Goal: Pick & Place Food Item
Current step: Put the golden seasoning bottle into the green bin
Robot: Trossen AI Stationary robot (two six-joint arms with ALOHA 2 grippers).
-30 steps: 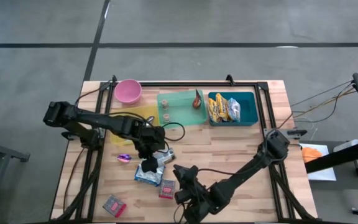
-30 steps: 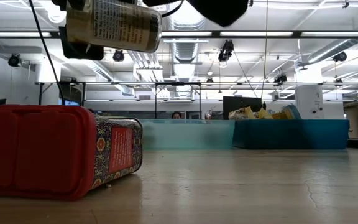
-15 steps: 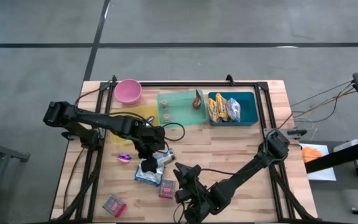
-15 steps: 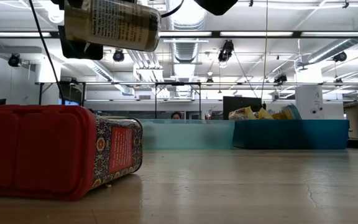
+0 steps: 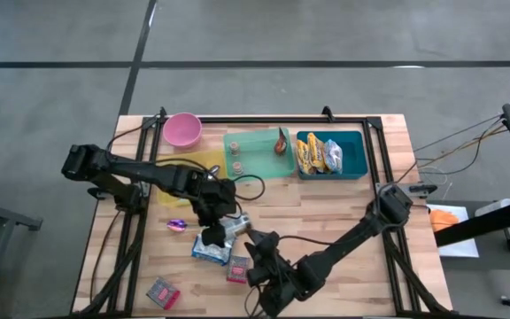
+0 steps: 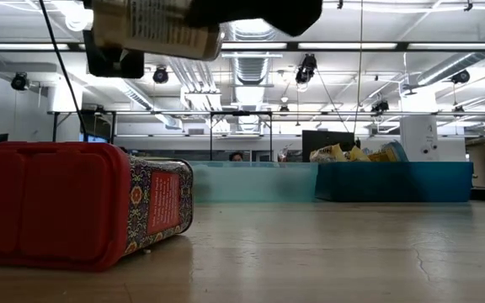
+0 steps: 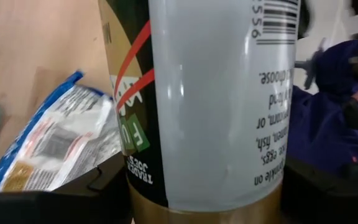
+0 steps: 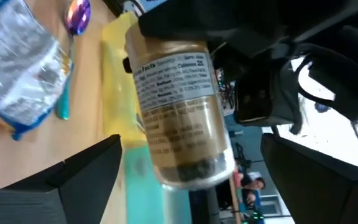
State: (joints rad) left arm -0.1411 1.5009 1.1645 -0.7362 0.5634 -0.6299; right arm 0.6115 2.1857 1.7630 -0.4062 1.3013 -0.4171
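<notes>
A glass jar [image 5: 235,226] with a printed label and a gold end hangs over the middle of the table, above the packets. My left gripper [image 5: 212,219] is shut on it. In the low view the jar [image 6: 154,27] lies nearly level at the top of the picture. My right gripper [image 5: 252,244] stands wide open at the jar's free end [image 8: 188,168]. Its fingers are on either side of that end, and I see no touch. My left gripper pinches the jar's round wall [image 7: 143,177] between its two fingers [image 7: 55,199], near the gold end. The fingers come slanting down from the table's left and lie across the jar. The jar is lifted clear and nearly level, its free end toward my right gripper.
Under the jar lie a blue-and-white packet [image 5: 211,250], a purple spoon [image 5: 177,224] and a red packet [image 5: 237,268]. A red tin [image 6: 82,202] lies near the front edge. At the back stand a pink bowl [image 5: 182,130], a green tray [image 5: 257,164] and a blue bin [image 5: 359,159] with snack bags.
My right gripper has opened wider beside the jar; in the low view a dark part of it now reaches over the jar's free end. The left gripper and the jar have kept their place.
</notes>
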